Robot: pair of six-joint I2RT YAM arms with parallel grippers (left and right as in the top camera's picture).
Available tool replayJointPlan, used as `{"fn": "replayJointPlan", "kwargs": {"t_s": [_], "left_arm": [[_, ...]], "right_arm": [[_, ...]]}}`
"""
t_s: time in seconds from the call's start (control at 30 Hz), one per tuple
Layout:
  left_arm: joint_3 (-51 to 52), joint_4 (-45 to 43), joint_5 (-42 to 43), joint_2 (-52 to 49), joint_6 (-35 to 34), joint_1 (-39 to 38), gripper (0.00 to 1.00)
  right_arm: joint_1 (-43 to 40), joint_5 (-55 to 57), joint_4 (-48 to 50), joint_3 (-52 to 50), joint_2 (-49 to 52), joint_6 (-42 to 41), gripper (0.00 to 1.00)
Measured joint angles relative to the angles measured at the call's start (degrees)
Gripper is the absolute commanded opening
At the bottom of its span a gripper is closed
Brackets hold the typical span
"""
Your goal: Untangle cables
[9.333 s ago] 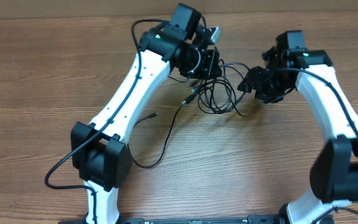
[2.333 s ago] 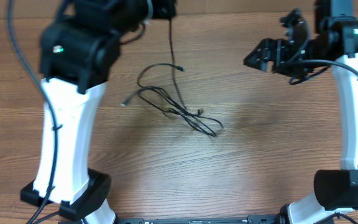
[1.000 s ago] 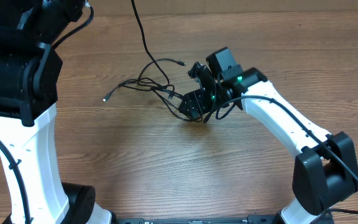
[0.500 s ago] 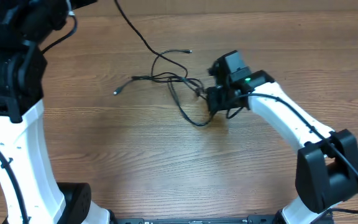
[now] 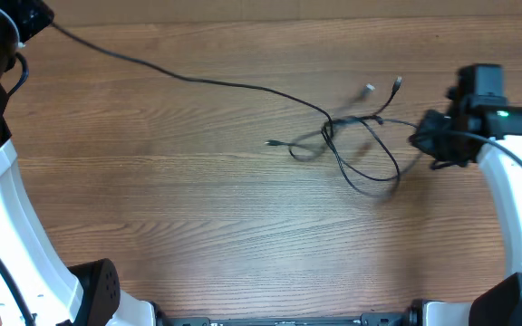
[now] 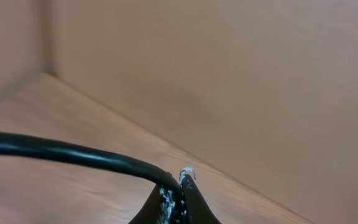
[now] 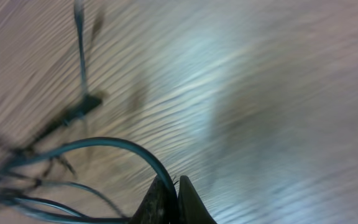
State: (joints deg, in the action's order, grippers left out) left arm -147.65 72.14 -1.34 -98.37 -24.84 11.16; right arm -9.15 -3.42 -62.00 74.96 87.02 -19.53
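pulled wider apart than a moment ago, the left gripper [image 6: 180, 190] and right gripper [image 7: 174, 190] each pinch tight on a strand of the cables [image 5: 329, 127], one strand drawn long, the central knot seemingly not yet undone.

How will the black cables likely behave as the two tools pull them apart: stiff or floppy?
Probably floppy: the cables hang in loose curved loops above the table. Likely light, since the thin strand runs nearly straight to the left tool. They may snag, as strands cross at a knot near the right tool.
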Motion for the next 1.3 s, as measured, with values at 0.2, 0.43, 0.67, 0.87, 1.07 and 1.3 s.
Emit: {"fn": "replayJointPlan", "kwargs": {"t_s": [0.2,0.43,0.67,0.87,1.07,1.3], "left_arm": [[0.0,2.5,-11.1,-0.2,3.3,0.3,0.04],[0.2,2.5,-15.4,-1.6,4.1,3.3,0.04],[0.3,2.0,-15.3,-2.0,3.8,10.9,0.04],[0.3,0.3,-3.7,-2.1,3.4,19.5,0.04],[0.3,0.2,8.9,-2.2,4.4,20.7,0.04],[0.3,1.9,13.6,-2.3,6.2,17.2,0.04]], "right_arm": [[-11.3,-1.2,0.3,0.0,0.0,-3.0,0.04],[-23.2,-5.8,-0.2,0.2,0.0,-4.0,0.04],[-30.0,-11.9,0.1,4.6,0.0,-4.2,0.04],[-29.3,-18.8,2.6,5.5,0.0,-0.8,0.04],[-25.2,-23.6,2.8,5.5,0.0,5.2,0.37],[-16.6,-24.4,2.2,5.6,0.0,11.1,0.95]]}}
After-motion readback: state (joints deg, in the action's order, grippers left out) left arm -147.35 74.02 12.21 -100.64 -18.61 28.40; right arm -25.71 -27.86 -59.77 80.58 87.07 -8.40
